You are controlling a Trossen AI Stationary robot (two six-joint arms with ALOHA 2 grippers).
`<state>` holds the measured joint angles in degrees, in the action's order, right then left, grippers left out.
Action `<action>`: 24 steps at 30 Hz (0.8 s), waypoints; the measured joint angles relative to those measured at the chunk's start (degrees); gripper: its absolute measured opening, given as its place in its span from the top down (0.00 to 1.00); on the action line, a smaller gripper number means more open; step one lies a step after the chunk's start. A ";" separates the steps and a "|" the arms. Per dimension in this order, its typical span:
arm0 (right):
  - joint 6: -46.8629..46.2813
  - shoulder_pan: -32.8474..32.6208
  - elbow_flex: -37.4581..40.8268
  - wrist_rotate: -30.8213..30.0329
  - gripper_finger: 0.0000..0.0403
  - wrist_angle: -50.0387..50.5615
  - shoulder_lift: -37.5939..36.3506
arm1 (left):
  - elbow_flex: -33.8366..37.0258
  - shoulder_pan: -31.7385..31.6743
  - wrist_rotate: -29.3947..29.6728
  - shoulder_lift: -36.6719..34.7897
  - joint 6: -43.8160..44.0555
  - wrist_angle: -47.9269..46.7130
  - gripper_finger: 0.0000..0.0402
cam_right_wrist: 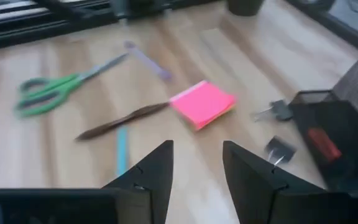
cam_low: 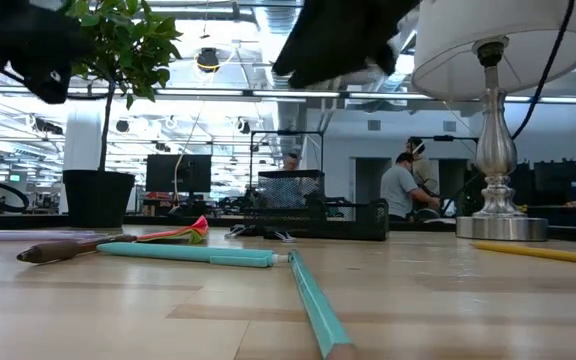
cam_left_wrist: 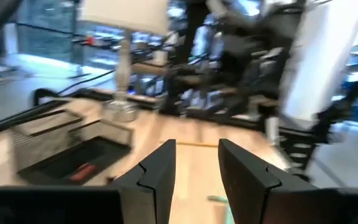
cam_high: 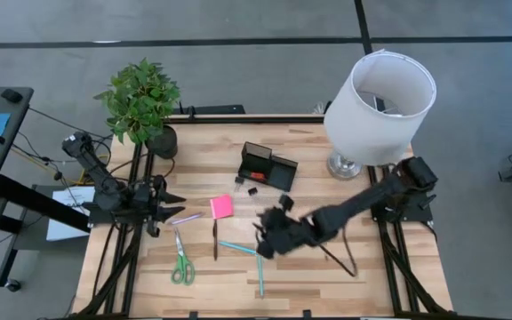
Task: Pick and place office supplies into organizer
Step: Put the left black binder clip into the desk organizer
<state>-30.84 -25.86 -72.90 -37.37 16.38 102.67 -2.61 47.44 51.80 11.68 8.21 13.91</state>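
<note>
Counted: 1 scissors (cam_high: 181,263); 1 pink pad (cam_high: 221,207); 2 teal pens (cam_high: 238,248); 1 dark pen (cam_high: 214,238); 1 pale pen (cam_high: 186,218); 2 black clips (cam_right_wrist: 277,150); 1 red eraser (cam_right_wrist: 321,144); 1 organizer (cam_high: 268,166).

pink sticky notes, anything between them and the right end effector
Nothing visible. The right end effector hangs open above bare table, with the pink sticky notes just ahead. A dark pen and two black clips lie off to either side.

Lamp (cam_high: 382,102) and plant (cam_high: 140,102) flank organizer (cam_high: 267,167); front approach open.
</note>
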 joint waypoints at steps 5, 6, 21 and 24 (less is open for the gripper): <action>-7.42 -5.53 0.00 -6.96 0.67 2.95 -0.08 | 0.00 -3.22 5.46 7.49 3.70 2.46 0.72; -8.89 -6.12 0.00 -7.78 0.67 3.68 -0.08 | 0.00 -4.29 5.49 9.19 4.01 4.27 0.72; -15.58 -6.69 0.00 -8.15 0.67 5.77 -0.08 | -21.10 -20.38 -0.99 43.96 7.47 0.15 0.72; -15.67 -6.88 0.00 -7.77 0.67 6.29 -0.08 | -23.68 -23.64 -1.26 52.68 12.33 -0.26 0.72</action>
<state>-46.51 -32.74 -72.90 -45.13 22.67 102.59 -26.29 23.80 50.55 64.36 20.54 13.65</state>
